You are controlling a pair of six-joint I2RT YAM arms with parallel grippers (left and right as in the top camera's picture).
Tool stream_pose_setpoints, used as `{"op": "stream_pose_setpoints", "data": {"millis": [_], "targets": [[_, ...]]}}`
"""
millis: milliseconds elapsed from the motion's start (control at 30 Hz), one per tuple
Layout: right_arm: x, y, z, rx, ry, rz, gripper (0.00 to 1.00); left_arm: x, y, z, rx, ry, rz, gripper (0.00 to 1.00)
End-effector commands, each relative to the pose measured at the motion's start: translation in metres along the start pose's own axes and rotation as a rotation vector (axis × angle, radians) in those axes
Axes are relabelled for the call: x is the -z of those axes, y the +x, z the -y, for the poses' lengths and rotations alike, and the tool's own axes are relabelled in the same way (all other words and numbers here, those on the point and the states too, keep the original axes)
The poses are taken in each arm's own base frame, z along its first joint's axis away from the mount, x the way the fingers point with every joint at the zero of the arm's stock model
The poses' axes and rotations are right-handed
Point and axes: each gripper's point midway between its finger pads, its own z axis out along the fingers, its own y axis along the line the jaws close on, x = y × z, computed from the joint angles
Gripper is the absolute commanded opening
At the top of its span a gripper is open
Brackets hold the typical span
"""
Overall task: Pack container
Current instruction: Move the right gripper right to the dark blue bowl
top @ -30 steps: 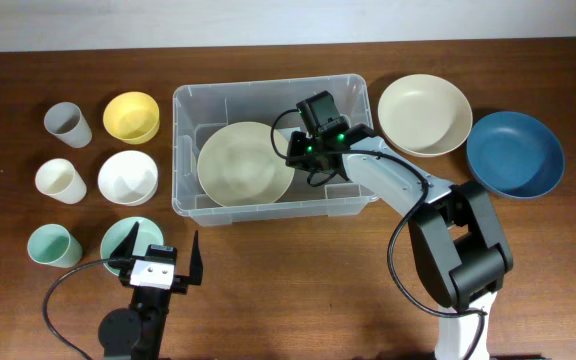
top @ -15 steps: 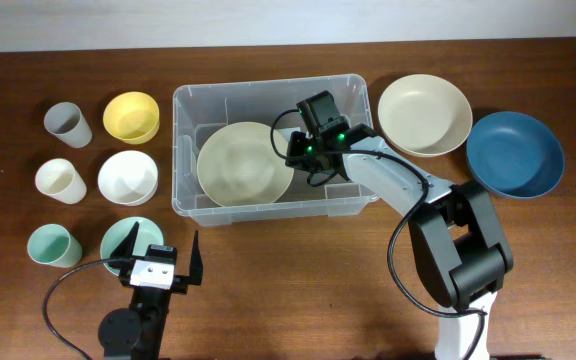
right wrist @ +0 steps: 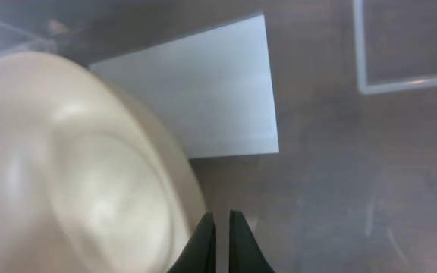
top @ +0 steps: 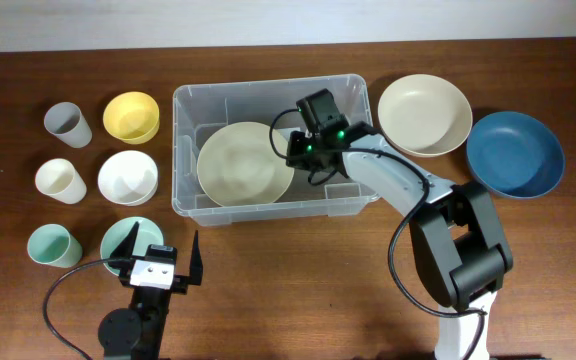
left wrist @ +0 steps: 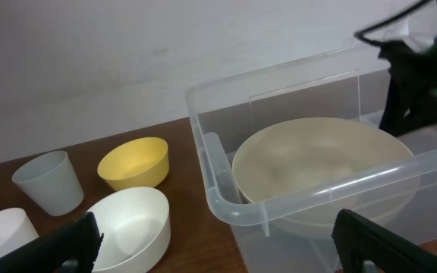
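Tabletop (top: pixel 298 290): one container (top: pixel 268 88), six bowls (top: pixel 424 115), three cups (top: pixel 67 124); left tool (top: pixel 162 246) spread, right tool (right wrist: pixel 220 226) closed.

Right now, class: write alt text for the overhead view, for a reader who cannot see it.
A clear container on a wooden table holds one large cream bowl, with the right pincer shut at its rim. Three cups and three small bowls sit left, a beige bowl and a blue bowl right; the left pincer hangs open in front.
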Motion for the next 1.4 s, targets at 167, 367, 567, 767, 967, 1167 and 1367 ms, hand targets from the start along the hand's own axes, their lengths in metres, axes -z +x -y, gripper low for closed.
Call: {"op": "stream_pose_setpoints", "data": {"millis": [167, 367, 567, 767, 967, 1167, 1367], "targets": [[0.099, -0.080, -0.029, 0.092, 0.104, 0.189, 0.10, 0.000, 0.002, -0.001, -0.009, -0.006, -0.003, 1.00], [0.199, -0.128, 0.024, -0.023, 0.280, 0.290, 0.71, 0.000, 0.002, -0.001, -0.009, -0.006, -0.003, 1.00], [0.264, -0.140, 0.138, -0.289, 0.433, 0.278, 0.99, 0.000, 0.002, -0.001, -0.009, -0.006, -0.003, 1.00], [0.298, -0.115, 0.258, -0.650, 0.560, 0.219, 0.99, 0.000, 0.002, -0.001, -0.009, -0.006, -0.003, 1.00], [0.304, -0.079, 0.333, -0.873, 0.556, 0.126, 1.00, 0.000, 0.002, -0.001, -0.009, -0.006, -0.003, 1.00], [0.278, -0.038, 0.382, -1.035, 0.548, 0.028, 0.99, 0.000, 0.002, -0.001, -0.009, -0.006, -0.003, 1.00], [0.246, -0.016, 0.411, -1.087, 0.540, 0.003, 0.99, 0.000, 0.002, -0.001, -0.009, -0.006, -0.003, 1.00]]}}
